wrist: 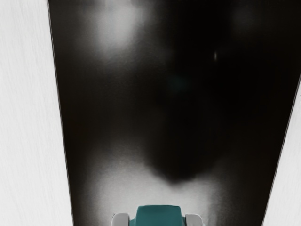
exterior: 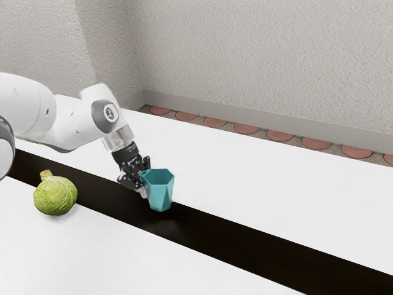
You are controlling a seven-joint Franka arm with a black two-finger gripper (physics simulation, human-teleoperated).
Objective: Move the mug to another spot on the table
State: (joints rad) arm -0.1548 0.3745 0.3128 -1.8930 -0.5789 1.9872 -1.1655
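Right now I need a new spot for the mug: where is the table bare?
The white tabletop beyond the black strip is bare, as is the strip to the exterior view's right of the mug. Crowded: near the cabbage and gripper.

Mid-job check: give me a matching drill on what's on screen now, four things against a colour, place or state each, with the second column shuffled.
Column one:
1. mug
2. cabbage
3. pincer
4. strip

Column two:
A. green, resting on the white tabletop at the exterior view's left
B. dark, running diagonally between the white parts of the table
C. teal, upright over the strip
D. shut on the mug, a finger on each side

Pairs: 1-C, 2-A, 3-D, 4-B
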